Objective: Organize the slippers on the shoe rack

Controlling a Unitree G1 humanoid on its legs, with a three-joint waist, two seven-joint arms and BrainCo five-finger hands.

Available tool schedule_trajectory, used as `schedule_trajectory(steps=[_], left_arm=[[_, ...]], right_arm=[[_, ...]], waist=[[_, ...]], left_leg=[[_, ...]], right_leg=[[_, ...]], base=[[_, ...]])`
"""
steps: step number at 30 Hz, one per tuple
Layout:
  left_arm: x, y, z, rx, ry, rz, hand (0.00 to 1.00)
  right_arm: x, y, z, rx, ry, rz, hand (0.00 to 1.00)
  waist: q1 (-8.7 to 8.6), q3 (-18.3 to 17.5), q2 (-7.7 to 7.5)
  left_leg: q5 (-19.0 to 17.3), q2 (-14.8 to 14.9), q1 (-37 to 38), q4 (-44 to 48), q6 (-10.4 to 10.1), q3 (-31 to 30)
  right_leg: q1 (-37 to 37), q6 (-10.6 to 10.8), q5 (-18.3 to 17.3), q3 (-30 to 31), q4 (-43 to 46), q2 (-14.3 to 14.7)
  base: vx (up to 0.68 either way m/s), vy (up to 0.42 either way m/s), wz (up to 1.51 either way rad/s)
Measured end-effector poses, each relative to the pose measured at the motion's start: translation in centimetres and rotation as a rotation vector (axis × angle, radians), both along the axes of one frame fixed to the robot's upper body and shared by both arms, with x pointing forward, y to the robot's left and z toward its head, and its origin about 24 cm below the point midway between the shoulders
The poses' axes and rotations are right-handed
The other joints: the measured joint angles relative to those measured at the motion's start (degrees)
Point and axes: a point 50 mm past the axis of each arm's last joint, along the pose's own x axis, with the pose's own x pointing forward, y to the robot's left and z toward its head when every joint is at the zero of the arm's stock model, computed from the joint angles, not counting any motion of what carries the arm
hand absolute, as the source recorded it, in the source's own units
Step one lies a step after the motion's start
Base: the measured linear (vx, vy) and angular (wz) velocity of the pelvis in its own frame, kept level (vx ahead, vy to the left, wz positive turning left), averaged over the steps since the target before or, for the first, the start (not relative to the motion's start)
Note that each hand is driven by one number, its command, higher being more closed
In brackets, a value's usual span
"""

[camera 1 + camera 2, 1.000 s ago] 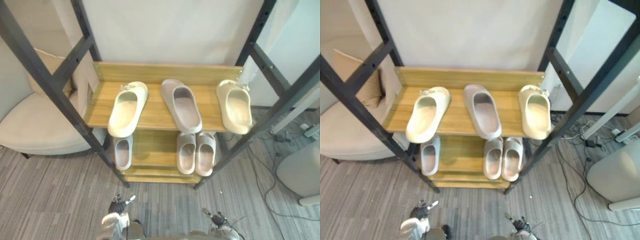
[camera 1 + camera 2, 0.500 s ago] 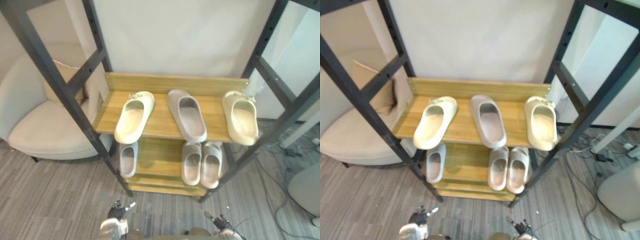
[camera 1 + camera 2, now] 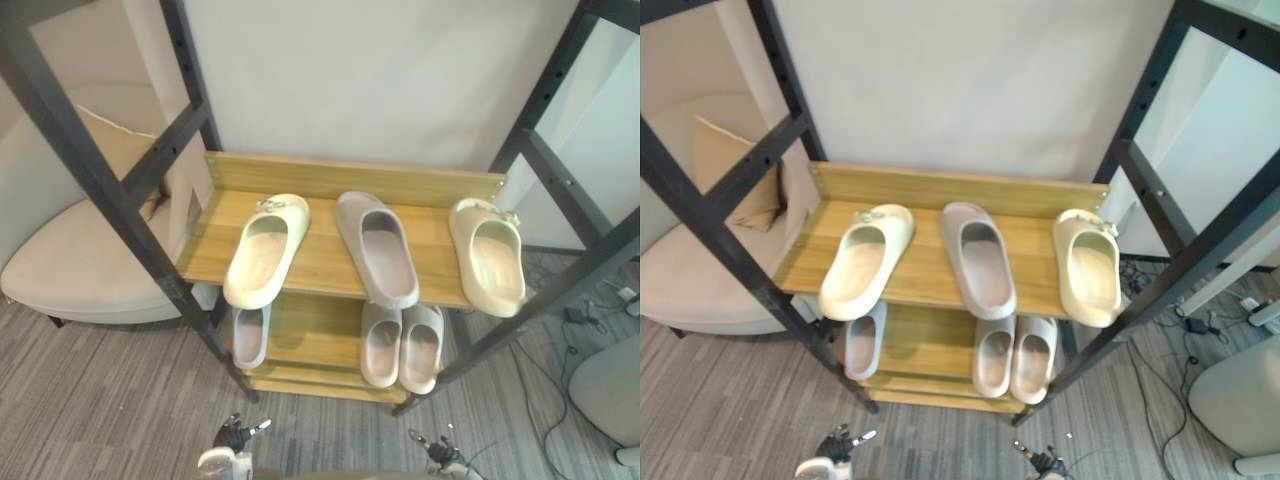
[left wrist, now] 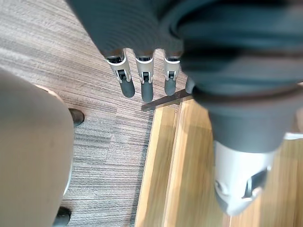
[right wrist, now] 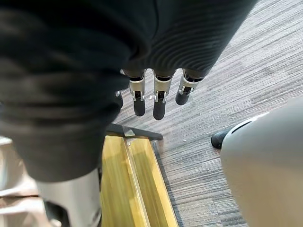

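My left robot hand (image 3: 232,437) and right robot hand (image 3: 437,452) hang released and empty. The stray cream slipper (image 3: 488,255) sits on the shoe rack (image 3: 320,180), well ahead of and above the right one. I'd reach up slowly and clasp its sidewall.

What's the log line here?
upper shelf: left cream slipper, grey slipper, right cream slipper | lower shelf: three grey slippers | left hand: open | right hand: open

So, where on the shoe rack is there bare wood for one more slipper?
The lower shelf has a bare patch between the single grey slipper and the grey pair. The upper shelf is more crowded: only narrow gaps beside the middle grey slipper.
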Motion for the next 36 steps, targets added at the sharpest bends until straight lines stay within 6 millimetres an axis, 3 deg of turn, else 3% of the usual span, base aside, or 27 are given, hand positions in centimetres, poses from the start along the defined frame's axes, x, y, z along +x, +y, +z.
schedule_trajectory(steps=[6, 9, 11, 15, 19, 25, 29, 36], left_arm=[[0.3, -0.2, 0.0, 0.020, 0.000, -0.039, 0.00], [0.0, -0.3, 0.0, 0.028, 0.006, -0.051, 0.00], [0.0, -0.4, 0.0, 0.032, 0.007, -0.060, 0.00], [-0.1, -0.7, 0.0, 0.034, 0.001, -0.083, 0.00], [-0.1, -0.9, 0.1, 0.048, -0.008, -0.097, 0.00], [0.2, -1.2, 0.3, 0.060, -0.033, -0.130, 0.00], [0.2, -1.3, 0.4, 0.065, -0.036, -0.143, 0.00], [0.2, -1.4, 0.4, 0.074, -0.046, -0.186, 0.00]], right_arm=[[1.5, -0.3, 1.6, -0.083, -0.117, 0.088, 0.00], [3.0, -0.5, 4.0, -0.144, -0.263, 0.140, 0.00], [4.0, -0.8, 6.8, -0.210, -0.404, 0.163, 0.00], [4.4, -1.1, 10.2, -0.293, -0.550, 0.196, 0.00], [4.8, 0.5, 14.4, -0.362, -0.723, 0.287, 0.00], [5.3, 2.5, 18.9, -0.377, -0.942, 0.306, 0.00], [5.6, 3.3, 21.2, -0.375, -1.063, 0.320, 0.00], [5.8, 3.5, 22.9, -0.392, -1.149, 0.336, 0.00]], waist=[[-0.29, -0.01, 0.74], [-1.25, -0.11, 1.02], [-1.68, -0.18, 1.14], [-2.21, -0.22, 1.08], [-2.50, -0.23, 1.10], [-2.69, -0.20, 1.19], [-2.70, -0.21, 1.17], [-2.72, -0.21, 1.10]], left_leg=[[1.53, -0.22, -0.17, -2.53, 0.56, 0.56], [1.70, -0.10, -0.14, -3.21, 0.54, 1.77], [1.70, -0.05, -0.12, -3.79, 0.55, 3.20], [1.51, -0.03, 0.04, -3.80, 0.69, 4.56], [0.76, 0.23, 1.02, -3.71, 0.71, 6.22], [-0.88, 0.63, 0.88, -1.53, 0.77, 7.38], [-1.00, 0.18, 0.78, -1.26, 0.90, 7.80], [-1.13, -0.49, 0.01, -0.63, 1.17, 7.02]], right_leg=[[-2.12, 0.31, 0.33, 1.40, -0.02, 0.00], [-3.03, 0.35, 0.65, 2.67, -0.08, 0.25], [-3.95, 0.38, 1.26, 4.12, -0.29, 0.53], [-3.87, 0.34, 1.89, 5.44, -1.00, 0.71], [-3.86, 0.35, 1.93, 7.00, -0.87, 1.02], [-3.99, 0.55, 1.77, 8.38, 0.20, 0.94], [-4.83, 0.86, 1.56, 9.05, 1.15, 0.54], [-4.90, 1.08, 1.69, 8.93, 1.15, -0.04]], base=[[-0.08, -0.001, -0.08], [0.00, 0.005, -0.21], [0.05, 0.020, -0.30], [0.08, 0.027, -0.23], [0.05, 0.017, -0.21], [-0.02, 0.003, -0.13], [-0.04, 0.011, -0.07], [-0.01, 0.009, 0.04]])
